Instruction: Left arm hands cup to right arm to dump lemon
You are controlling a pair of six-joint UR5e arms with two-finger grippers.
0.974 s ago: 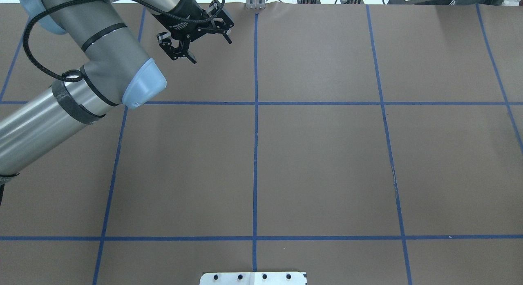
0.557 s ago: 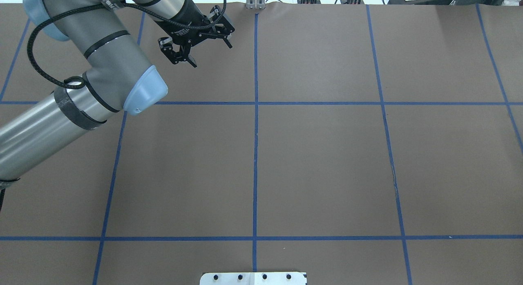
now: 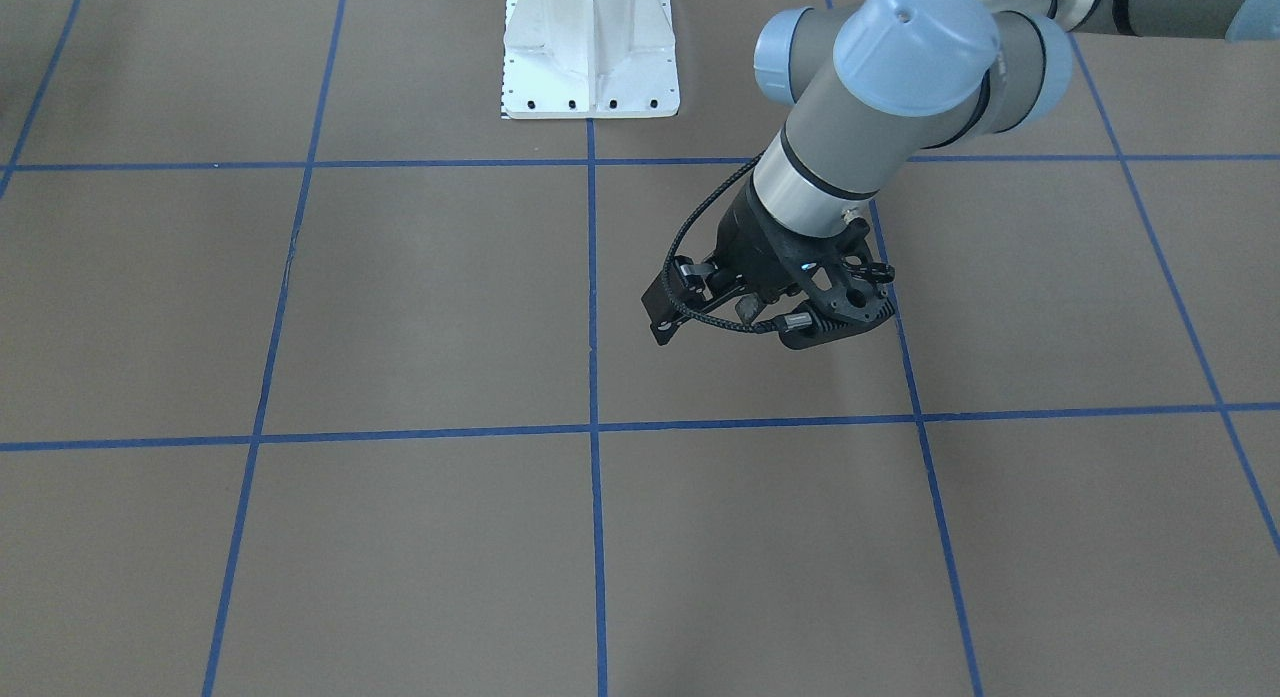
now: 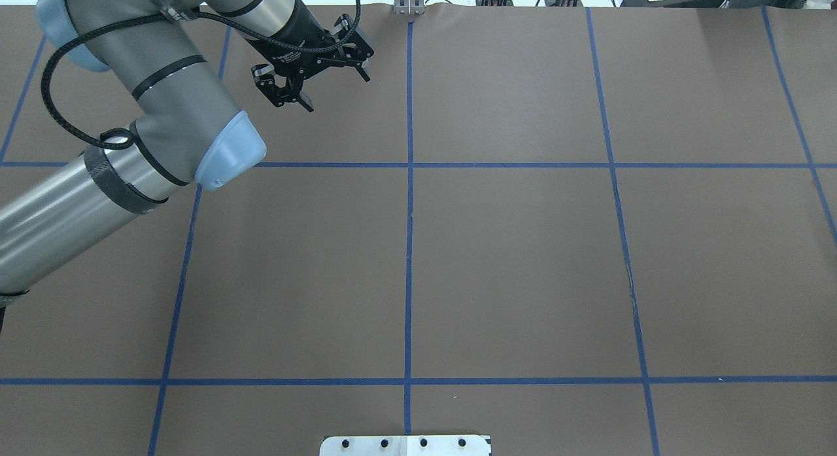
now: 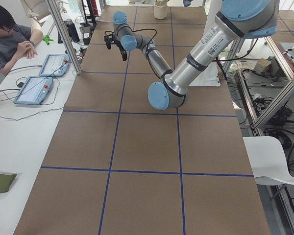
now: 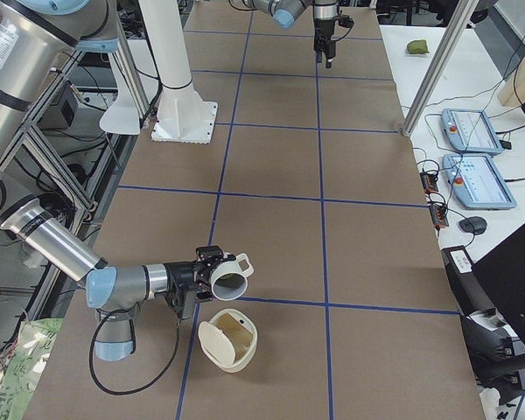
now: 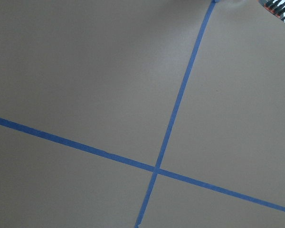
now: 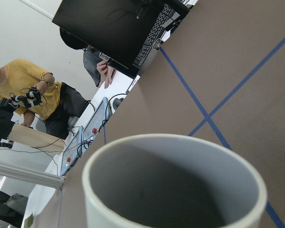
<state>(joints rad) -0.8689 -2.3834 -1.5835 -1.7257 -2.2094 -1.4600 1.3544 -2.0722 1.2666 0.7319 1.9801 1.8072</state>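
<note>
Brown-paper tabletop (image 4: 510, 246) with blue tape squares: the cup (image 6: 229, 278) is held up in the right claw (image 6: 199, 278), tipped on its side near a cream tub (image 6: 227, 343), well apart from the left claw (image 4: 337, 93), which is spread and empty.

I looked down on a brown table cover (image 4: 523, 260) crossed by blue tape lines (image 4: 409, 246), with a white base plate (image 4: 405, 445) at the bottom centre. In the right-side view a cream container (image 6: 227, 343) sat lower left, and a teach pendant (image 6: 469, 131) lay at the right edge with a second pendant (image 6: 484, 181) just below it. A person in a yellow shirt (image 8: 31, 90) sat at the left of the right wrist view.
</note>
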